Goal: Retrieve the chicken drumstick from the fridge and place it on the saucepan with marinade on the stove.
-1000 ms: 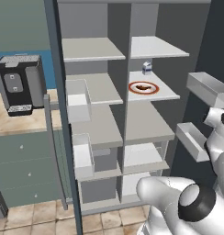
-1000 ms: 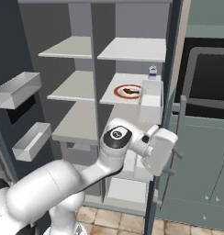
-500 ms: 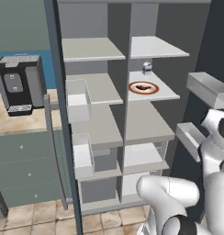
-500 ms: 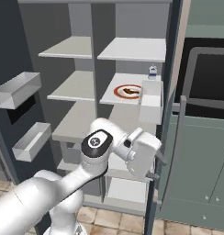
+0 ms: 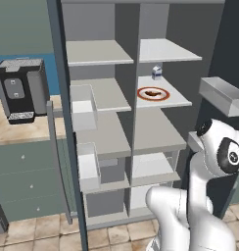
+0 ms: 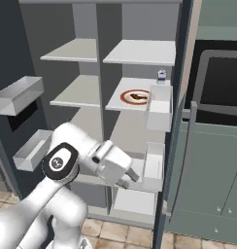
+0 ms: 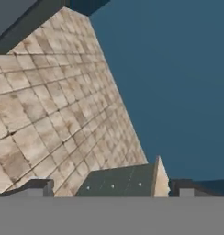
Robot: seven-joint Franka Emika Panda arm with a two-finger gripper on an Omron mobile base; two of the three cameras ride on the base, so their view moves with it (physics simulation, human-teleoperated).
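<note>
The fridge [image 5: 126, 122] stands open, both doors swung wide. On its right middle shelf [image 5: 165, 98] lies the chicken drumstick [image 5: 152, 92] on a red-rimmed plate [image 6: 136, 97], with a small carton [image 5: 156, 72] just behind it. Clear door bins [image 6: 158, 107] hang on the right door; grey bins [image 6: 18, 95] hang on the left. The gripper [image 6: 135, 179], jaws wide and empty, sits low before the lower shelves. A black coffee machine [image 5: 21, 90] stands on the desk [image 5: 23, 128] to the left.
</note>
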